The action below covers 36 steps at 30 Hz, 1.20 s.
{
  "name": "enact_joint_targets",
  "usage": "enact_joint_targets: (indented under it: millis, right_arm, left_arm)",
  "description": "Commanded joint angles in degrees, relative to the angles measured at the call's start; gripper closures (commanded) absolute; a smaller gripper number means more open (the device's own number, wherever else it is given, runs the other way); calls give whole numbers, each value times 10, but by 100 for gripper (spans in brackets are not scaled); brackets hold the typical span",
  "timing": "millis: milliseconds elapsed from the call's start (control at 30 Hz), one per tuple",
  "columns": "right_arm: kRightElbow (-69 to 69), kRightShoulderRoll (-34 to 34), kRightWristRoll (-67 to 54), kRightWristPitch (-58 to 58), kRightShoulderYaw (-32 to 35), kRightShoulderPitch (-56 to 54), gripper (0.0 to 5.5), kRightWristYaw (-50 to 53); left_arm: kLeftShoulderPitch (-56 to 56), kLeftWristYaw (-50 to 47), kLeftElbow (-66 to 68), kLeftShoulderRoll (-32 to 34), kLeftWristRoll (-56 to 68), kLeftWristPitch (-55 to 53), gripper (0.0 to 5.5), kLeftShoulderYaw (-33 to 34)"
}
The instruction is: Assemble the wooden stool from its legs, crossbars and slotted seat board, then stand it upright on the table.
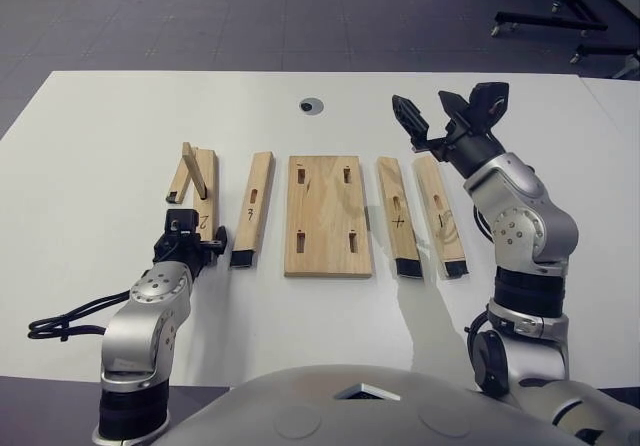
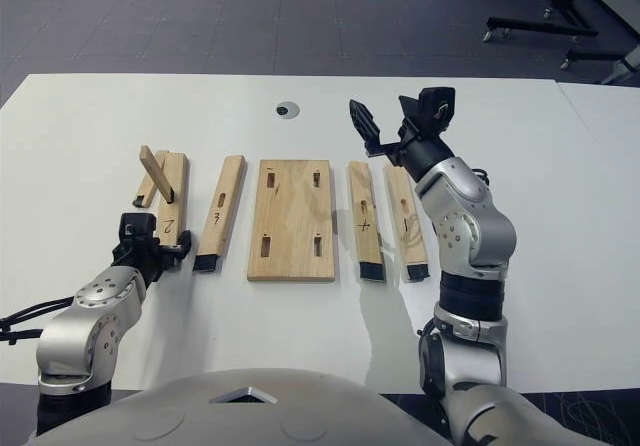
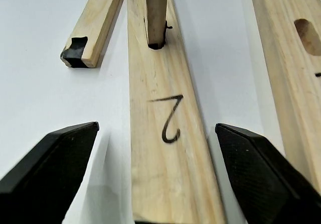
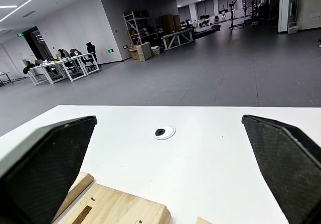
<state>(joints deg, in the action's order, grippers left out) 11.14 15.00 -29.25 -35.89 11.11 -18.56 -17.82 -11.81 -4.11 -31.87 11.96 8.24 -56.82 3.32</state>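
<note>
Left end effector (image 3: 156,127) spread astride leg (image 3: 168,98) marked "2" (crossbar (image 3: 156,13) stuck in slot); right end effector (image 1: 448,98) spread, raised.

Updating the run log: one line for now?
left gripper open astride leg 2 | right gripper open raised near far-right leg | crossbar in leg 2 | seat board flat

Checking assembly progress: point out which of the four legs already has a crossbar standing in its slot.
The leftmost leg, marked 2: a crossbar stands tilted in its slot. The other three legs lie with empty slots.
</note>
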Motion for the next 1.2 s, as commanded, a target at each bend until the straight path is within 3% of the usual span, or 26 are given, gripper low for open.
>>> enact_joint_targets:
  millis: [33,500,767,1000,1200]
  right_arm:
    - [-15,5,2,1,-4,-21,16,-5]
    - [-19,3,2,2,-4,-21,16,-4]
    - [-21,5,3,3,-2,-22,16,-2]
    - [-44,17,6,10,2,-46,16,-10]
    - [-135,49,-70,-39,51,-170,16,-56]
  left_arm:
    - [-1,-15,31,-17,-19,-15,151,-1]
    - [1,-9,15,-36,-39,-75,347,7]
    - [57,8,9,-24,-38,-99,347,33]
    - [264,81,38,24,15,-96,347,95]
    - [458,209,124,23,190,-67,347,207]
